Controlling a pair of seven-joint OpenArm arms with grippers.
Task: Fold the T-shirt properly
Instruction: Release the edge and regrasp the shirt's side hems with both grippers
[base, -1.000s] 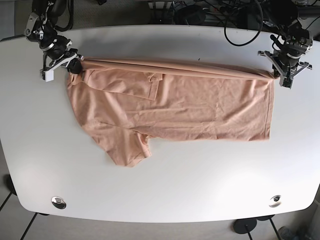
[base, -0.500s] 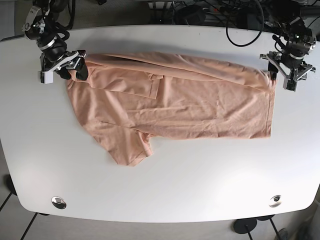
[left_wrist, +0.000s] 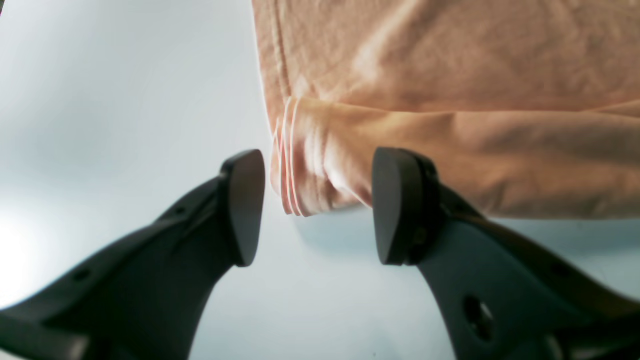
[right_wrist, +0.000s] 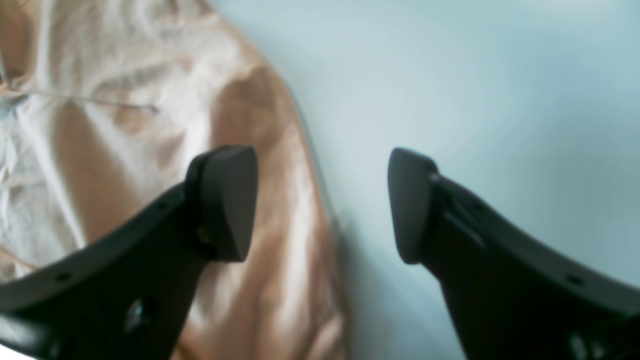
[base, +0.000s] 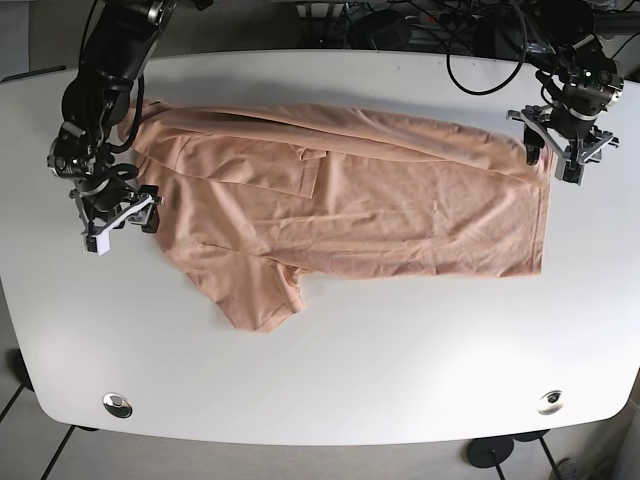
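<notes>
The peach T-shirt lies flat and crosswise on the white table, one sleeve sticking out toward the front edge. My left gripper hangs open at the shirt's far right corner. In the left wrist view the gripper has the stitched hem corner just beyond its spread fingertips, not clamped. My right gripper is open beside the shirt's left edge. In the right wrist view the gripper straddles that cloth edge, with shirt on its left and bare table on its right.
Black cables pile up behind the table's back edge. Two round metal fittings sit near the front corners. White tabletop lies in front of the shirt.
Both grippers have let go of the shirt's back edge, which now rests on the table. The right gripper has moved toward the front along the shirt's left side; the left one stays near its corner.
</notes>
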